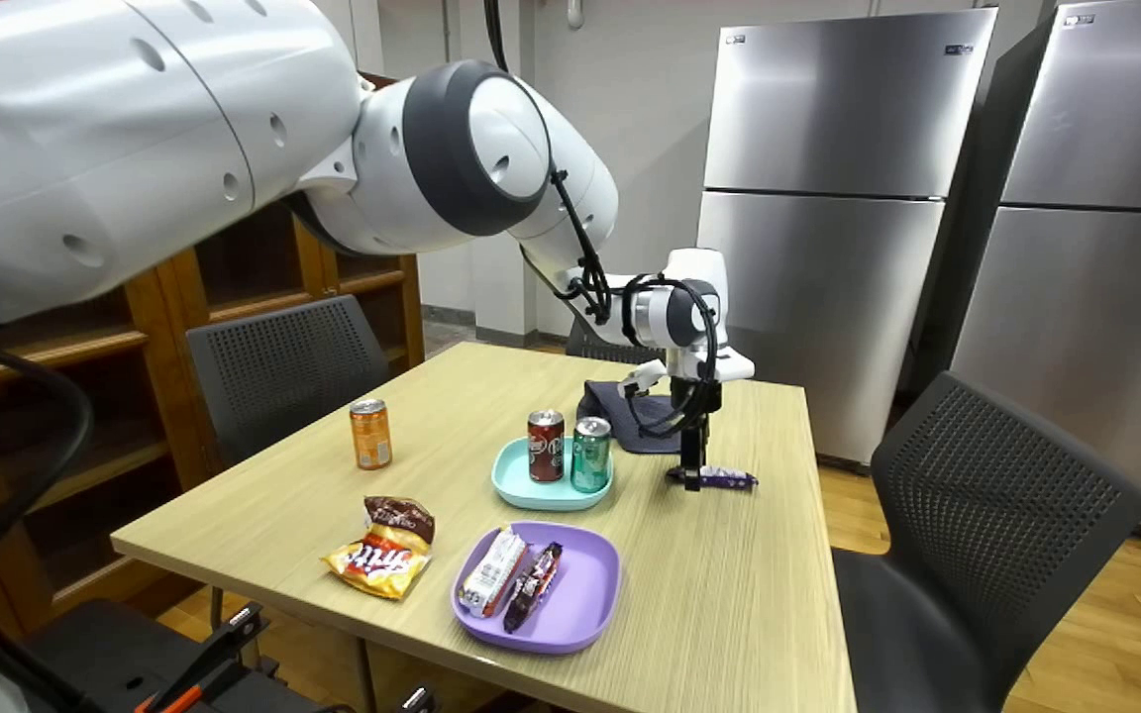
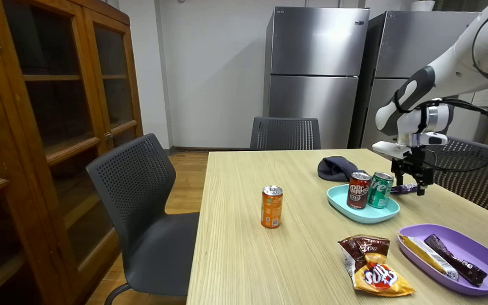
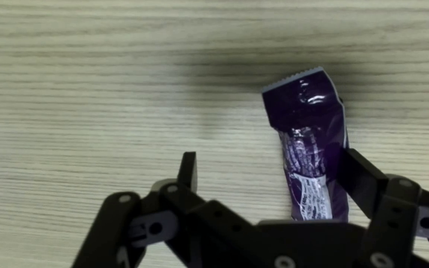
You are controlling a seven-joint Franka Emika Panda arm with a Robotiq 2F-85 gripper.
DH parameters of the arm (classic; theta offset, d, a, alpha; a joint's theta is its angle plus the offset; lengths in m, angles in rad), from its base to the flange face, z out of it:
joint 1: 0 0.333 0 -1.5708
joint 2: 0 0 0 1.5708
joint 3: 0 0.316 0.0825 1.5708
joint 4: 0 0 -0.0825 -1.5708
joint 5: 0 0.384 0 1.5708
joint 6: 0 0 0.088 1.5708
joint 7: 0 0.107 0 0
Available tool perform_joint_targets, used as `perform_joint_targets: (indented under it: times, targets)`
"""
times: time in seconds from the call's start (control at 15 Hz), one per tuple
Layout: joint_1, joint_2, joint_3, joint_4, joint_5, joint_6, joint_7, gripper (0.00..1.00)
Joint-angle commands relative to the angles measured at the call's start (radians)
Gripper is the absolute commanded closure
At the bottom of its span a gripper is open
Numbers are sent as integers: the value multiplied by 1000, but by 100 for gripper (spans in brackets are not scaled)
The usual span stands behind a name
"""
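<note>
From left in an exterior view, a slim metal can, a crinkled snack bag, a smooth purple tray and a rounded turquoise tray sit on a wood-grained table. Farther right, the black gripper stands with jaws apart; a wrapped bar lies on the table between its fingers, just beside the one at right in the wrist view, its glossy dark purple wrapper showing a serrated end and white printed panel.

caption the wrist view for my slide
Purple packet on a wood-grain table, seen between the jaws of the open gripper.
</note>
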Motion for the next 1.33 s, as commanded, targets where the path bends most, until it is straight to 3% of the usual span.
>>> perform_joint_targets:
  times: [0.0, 0.53, 1.27]
  targets:
    - [-19, 18, 16, 37, -4, 6, -11, 33]
    - [-21, 18, 15, 36, -4, 16, -13, 94]
    - [3, -46, -22, -41, -10, 41, -8, 99]
